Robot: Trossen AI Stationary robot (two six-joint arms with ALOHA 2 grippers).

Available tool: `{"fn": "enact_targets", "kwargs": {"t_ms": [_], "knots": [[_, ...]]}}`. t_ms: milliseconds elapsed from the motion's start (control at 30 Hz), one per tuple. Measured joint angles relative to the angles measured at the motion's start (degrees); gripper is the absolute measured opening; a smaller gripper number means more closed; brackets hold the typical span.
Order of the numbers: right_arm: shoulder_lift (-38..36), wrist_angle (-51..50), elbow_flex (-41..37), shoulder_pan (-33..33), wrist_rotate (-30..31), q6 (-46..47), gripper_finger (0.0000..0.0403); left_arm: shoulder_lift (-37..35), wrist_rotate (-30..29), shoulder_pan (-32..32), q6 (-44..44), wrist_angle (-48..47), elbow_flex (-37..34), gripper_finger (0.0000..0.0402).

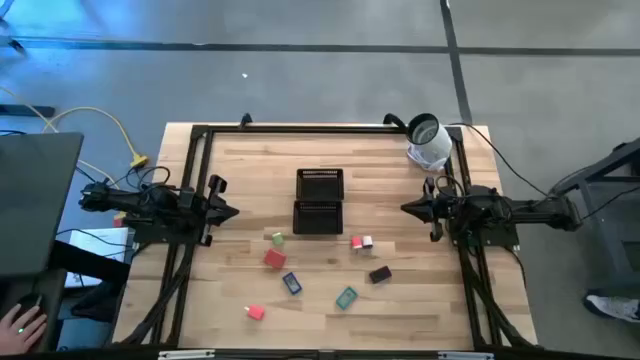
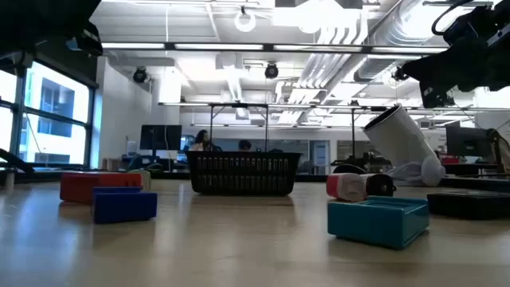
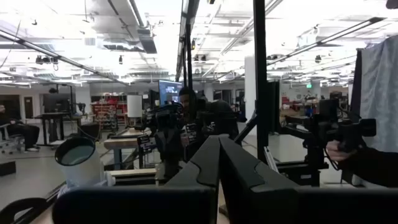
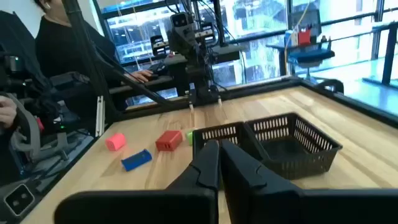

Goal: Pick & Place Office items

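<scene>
Seven little office items sit loose on the pale wood-plank surface [image 1: 400,310], all on the near side of the black mesh tray [image 1: 319,200], none of them inside it. Closest to the tray is a small green piece [image 1: 277,238] with a red block [image 1: 274,259] just beside it, then a blue block [image 1: 291,284] and a pinkish-red piece [image 1: 255,312] further toward the near edge. Over on the other side there's a red-and-white piece [image 1: 361,242], a black piece [image 1: 380,274] and a teal block [image 1: 346,297]. The tray has two compartments and sits about mid-surface; both look bare in the overhead view.

Both arms are parked at the sides. The left gripper [image 1: 226,212] hangs at the left edge, pointing inward, jaws pressed fully together and holding nothing. The right gripper [image 1: 411,208] mirrors it on the right edge, jaws also closed tight with nothing in them. A white-and-grey open container lies tilted near the far right corner, well apart from the small pieces.

Room-wise: a black metal frame [image 1: 300,128] runs round the surface, a yellow cable [image 1: 105,120] trails on the grey floor, and a person's hand [image 1: 22,324] shows at the bottom left corner of the overhead view. The low view shows an open-plan office with exposed ceiling ducts, strip lights, big windows and monitors at the back.
</scene>
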Motion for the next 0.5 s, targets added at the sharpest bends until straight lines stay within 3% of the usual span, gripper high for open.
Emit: {"fn": "enact_targets", "kwargs": {"t_ms": [300,500], "knots": [[5.57,0.75,0.00,0.00,3.42,0.11,0.0003,0.00,0.02,0.00,0.00,-0.01,0.00,0.0001],[10.89,8.34,0.00,0.00,3.21,0.09,0.0003,0.00,-0.11,0.02,0.80,0.00,0.00,0.0001]]}}
